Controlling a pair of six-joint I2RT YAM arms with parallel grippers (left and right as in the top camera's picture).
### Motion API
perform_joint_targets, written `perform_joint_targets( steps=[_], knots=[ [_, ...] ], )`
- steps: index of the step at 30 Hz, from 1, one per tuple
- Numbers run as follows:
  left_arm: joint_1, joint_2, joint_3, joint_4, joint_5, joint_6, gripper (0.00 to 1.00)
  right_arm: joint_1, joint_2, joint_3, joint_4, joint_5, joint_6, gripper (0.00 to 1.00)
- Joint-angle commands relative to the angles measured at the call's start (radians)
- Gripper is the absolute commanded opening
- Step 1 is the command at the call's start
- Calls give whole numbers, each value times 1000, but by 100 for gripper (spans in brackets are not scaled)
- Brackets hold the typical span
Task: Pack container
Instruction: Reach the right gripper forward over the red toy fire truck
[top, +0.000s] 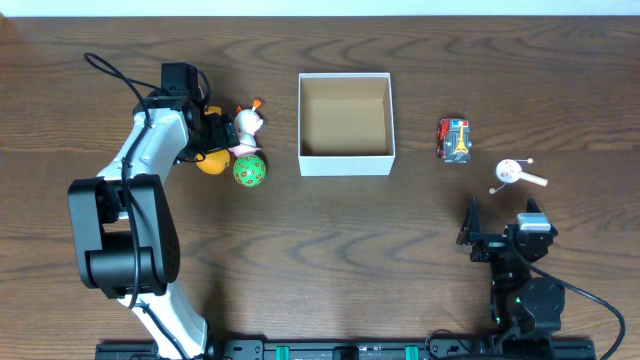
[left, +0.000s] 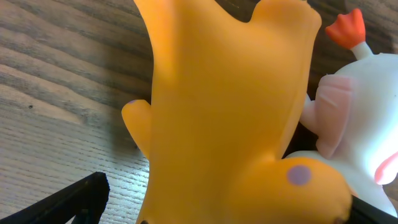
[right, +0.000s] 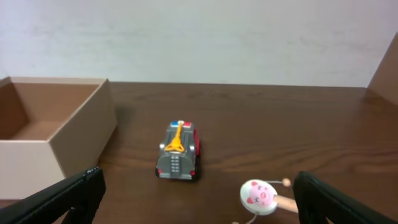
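The container is a square white-walled box with a brown inside, at the table's middle back; nothing shows inside it. Its side also shows in the right wrist view. My left gripper is open and straddles an orange soft toy. In the left wrist view the orange toy fills the frame between the fingers of the left gripper, with a gap at the left finger. A white chicken toy touches the orange toy. My right gripper is open and empty at the front right.
A green patterned ball lies beside the orange toy. A toy fire truck and a pig-face rattle drum lie right of the container; both show in the right wrist view, the truck and the rattle.
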Motion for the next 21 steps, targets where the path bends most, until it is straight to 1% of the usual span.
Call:
perform_joint_targets(
  steps=[1,3,5,7,9,13,18,21],
  knots=[
    [1,10,7,0,-1,7,98,-16,60,-2,-3,21,-24,99],
    [1,10,7,0,-1,7,98,-18,117,-2,19,21,11,99],
    [1,10,7,-1,-1,7,98,-18,188,3,84,21,51,99],
    [1,10,7,0,-1,7,98,-20,273,26,161,29,56,99],
    [1,10,7,0,-1,7,98,-20,381,81,203,64,56,99],
    [1,10,7,0,-1,7,98,-30,634,270,198,67,25,99],
    [1,10,7,0,-1,7,98,-32,978,582,180,58,19,99],
    [1,10,7,0,-1,7,98,-32,1119,746,154,26,22,99]
  ],
)
